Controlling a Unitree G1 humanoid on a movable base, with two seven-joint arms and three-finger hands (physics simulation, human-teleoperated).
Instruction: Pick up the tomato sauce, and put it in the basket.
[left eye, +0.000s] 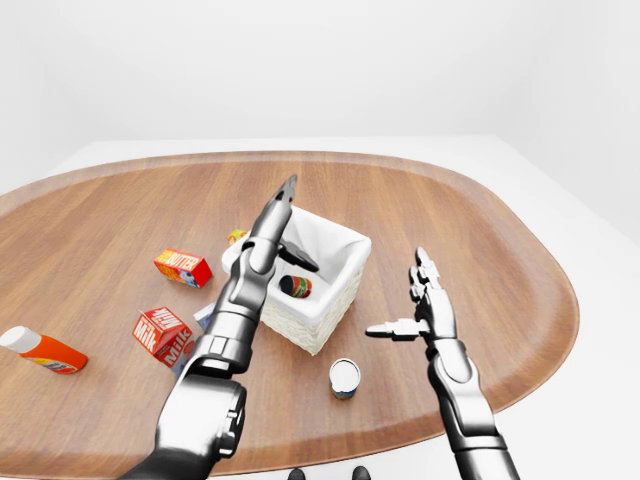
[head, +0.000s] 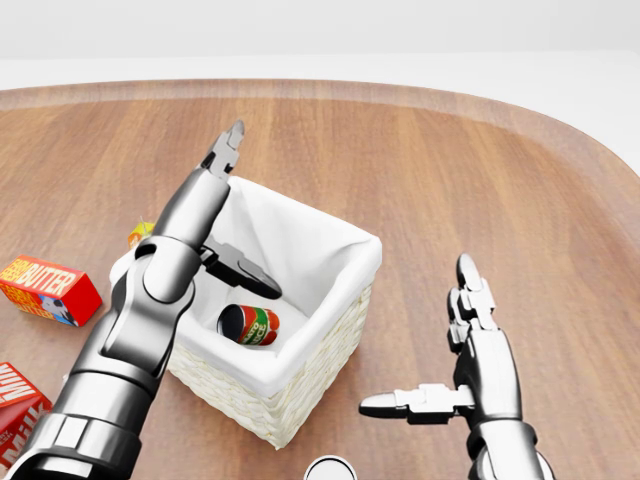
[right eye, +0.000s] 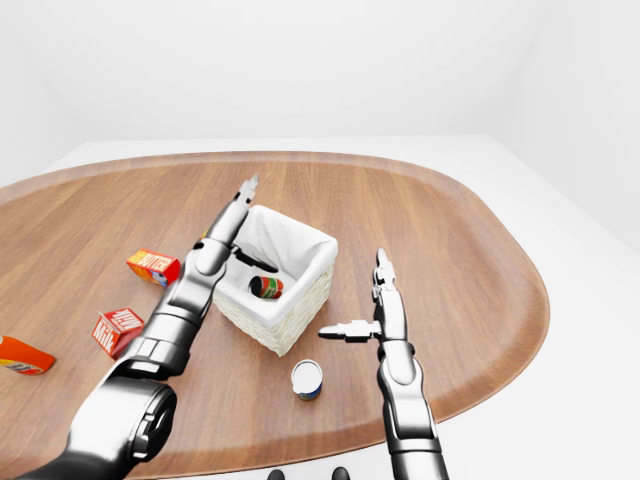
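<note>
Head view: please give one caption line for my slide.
Tomato sauce can lies inside the basket; open left hand above it.

Tomato sauce (head: 249, 325) in basket (head: 330, 330) (butter box (head: 45, 289) left)

Tomato sauce (head: 250, 325) sideways inside basket (head: 330, 330)
</note>
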